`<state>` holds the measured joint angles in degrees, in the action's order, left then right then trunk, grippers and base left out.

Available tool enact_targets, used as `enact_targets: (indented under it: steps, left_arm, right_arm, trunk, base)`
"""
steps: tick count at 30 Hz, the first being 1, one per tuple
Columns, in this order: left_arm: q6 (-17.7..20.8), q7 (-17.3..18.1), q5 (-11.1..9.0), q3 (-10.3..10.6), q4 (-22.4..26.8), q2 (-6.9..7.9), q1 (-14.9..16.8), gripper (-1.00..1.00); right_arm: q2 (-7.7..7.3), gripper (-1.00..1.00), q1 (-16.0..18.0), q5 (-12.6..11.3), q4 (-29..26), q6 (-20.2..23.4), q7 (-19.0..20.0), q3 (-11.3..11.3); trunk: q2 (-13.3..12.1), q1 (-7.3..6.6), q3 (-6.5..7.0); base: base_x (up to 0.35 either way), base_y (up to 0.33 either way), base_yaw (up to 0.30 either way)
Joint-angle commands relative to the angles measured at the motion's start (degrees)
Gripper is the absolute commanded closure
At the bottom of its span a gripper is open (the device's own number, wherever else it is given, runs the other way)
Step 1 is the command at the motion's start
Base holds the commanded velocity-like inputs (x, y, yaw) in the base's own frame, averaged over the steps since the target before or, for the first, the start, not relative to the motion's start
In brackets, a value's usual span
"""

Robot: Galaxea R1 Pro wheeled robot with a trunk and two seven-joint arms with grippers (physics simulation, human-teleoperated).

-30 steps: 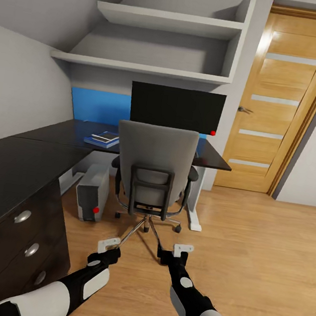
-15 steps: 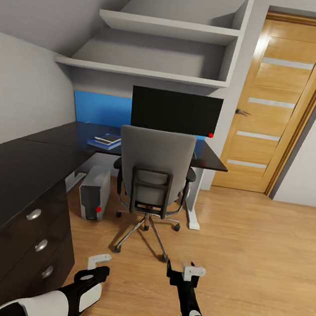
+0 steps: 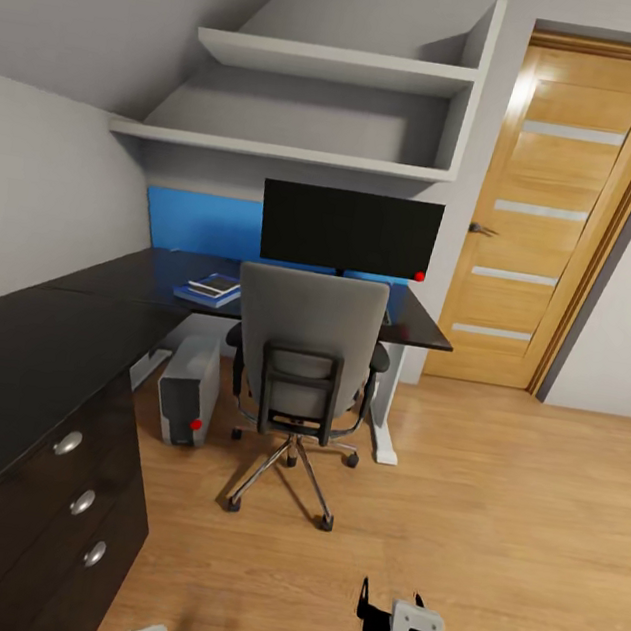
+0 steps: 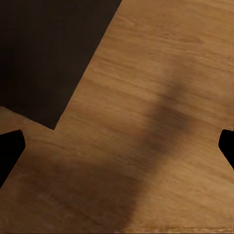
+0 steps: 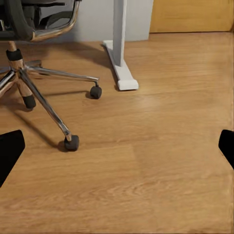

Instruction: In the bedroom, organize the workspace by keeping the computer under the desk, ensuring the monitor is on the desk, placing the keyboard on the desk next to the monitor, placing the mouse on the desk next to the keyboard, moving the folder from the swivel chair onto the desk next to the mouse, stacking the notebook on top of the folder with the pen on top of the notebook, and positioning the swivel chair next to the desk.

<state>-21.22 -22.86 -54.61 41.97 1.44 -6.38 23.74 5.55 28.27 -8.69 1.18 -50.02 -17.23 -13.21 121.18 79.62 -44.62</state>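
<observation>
On one desk (image 3: 38, 345): one monitor (image 3: 349, 231) (one swivel chair (image 3: 306, 355) before it).

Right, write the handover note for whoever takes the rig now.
Left hand: open, empty, over bare floor beside the dark drawer unit.
Right hand: open, empty, low over the floor behind the swivel chair.
Monitor stands on the desk; computer sits under it. Blue folder lies on the desk with the notebook stacked on top. Chair is tucked in at the desk.
Pen, keyboard and mouse: cannot make them out, the chair back hides that stretch. Check those first.
</observation>
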Motion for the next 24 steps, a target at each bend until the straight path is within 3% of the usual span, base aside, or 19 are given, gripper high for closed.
enact_targets:
  steps: [1, 9, 24]
  left_arm:
    - [-0.36, -0.27, -0.25, 0.65, -0.09, 0.55, -1.30, -1.00]
    - [-0.69, -0.26, -0.31, 0.58, -0.20, 1.70, -3.94, -1.00]
    - [-3.32, -0.25, -0.27, 0.61, -0.18, 2.16, -4.65, -1.00]
  right_arm:
    - [-0.17, -1.00, -0.38, -0.90, 0.13, -0.09, -0.46, -0.59]
    - [-1.20, -1.00, -1.04, -1.28, 0.14, 0.79, -0.72, -0.59]
    - [-1.68, -1.00, -3.61, -1.33, 0.14, 1.47, -0.79, -0.65]
  trunk:
    - [-0.39, -0.24, 0.13]
    - [-3.60, -1.99, 1.57]
    - [-9.61, -5.29, 4.26]
  base:
    - [0.000, 0.000, 0.000]
    - [0.000, 0.000, 0.000]
    - [0.000, 0.000, 0.000]
